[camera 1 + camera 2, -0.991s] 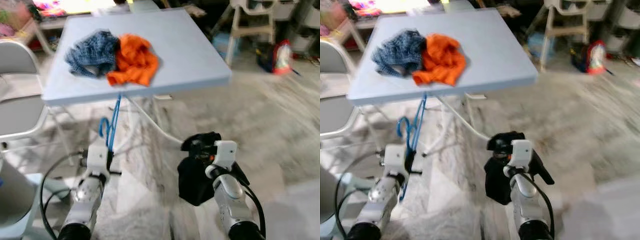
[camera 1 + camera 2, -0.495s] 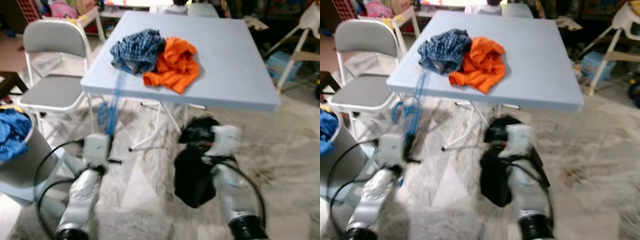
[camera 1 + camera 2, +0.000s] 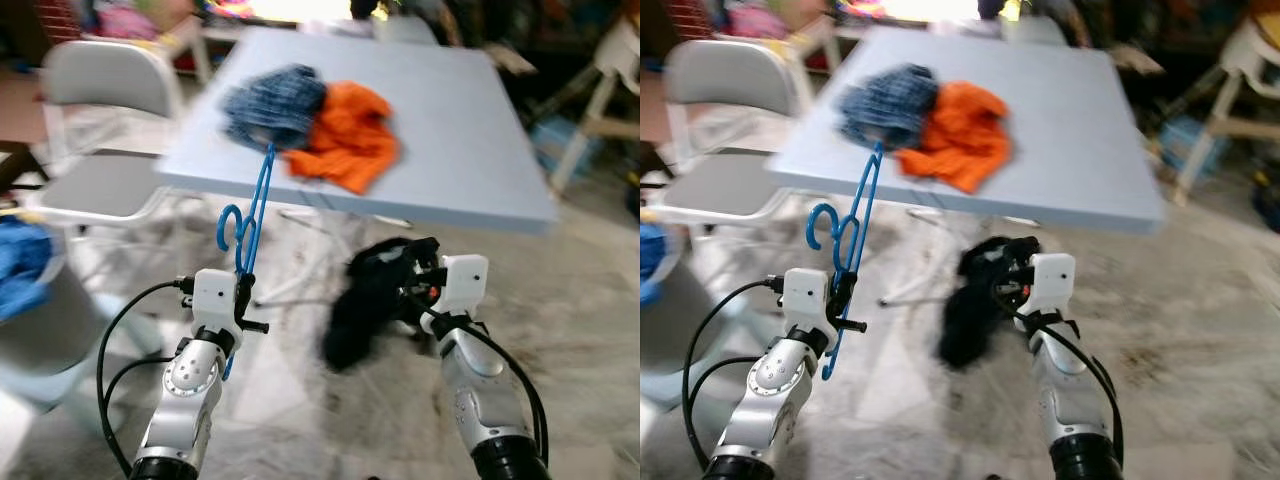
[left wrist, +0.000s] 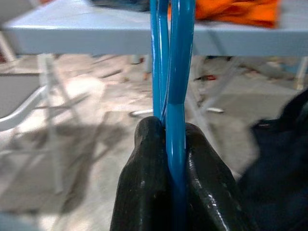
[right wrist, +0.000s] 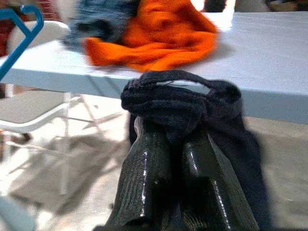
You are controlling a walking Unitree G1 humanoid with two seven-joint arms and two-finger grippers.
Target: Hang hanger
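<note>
two grippers were loaded: the left gripper (image 4: 175, 144) clenched the blue hanger (image 3: 250, 215), held upright before the table's (image 3: 480, 170) near edge, while the right gripper (image 5: 175, 139) pinched a black garment (image 3: 365, 300). keeping the hanger steady probably mattered most.

Both silver arms are reaching forward at about the same height, the left gripper (image 4: 168, 144) pinching the blue hanger (image 3: 250, 215) tight between its fingers (image 4: 144, 178) and the right gripper (image 5: 175, 149) clamping a bunched black garment (image 3: 365, 300) that is drooping from it.
</note>
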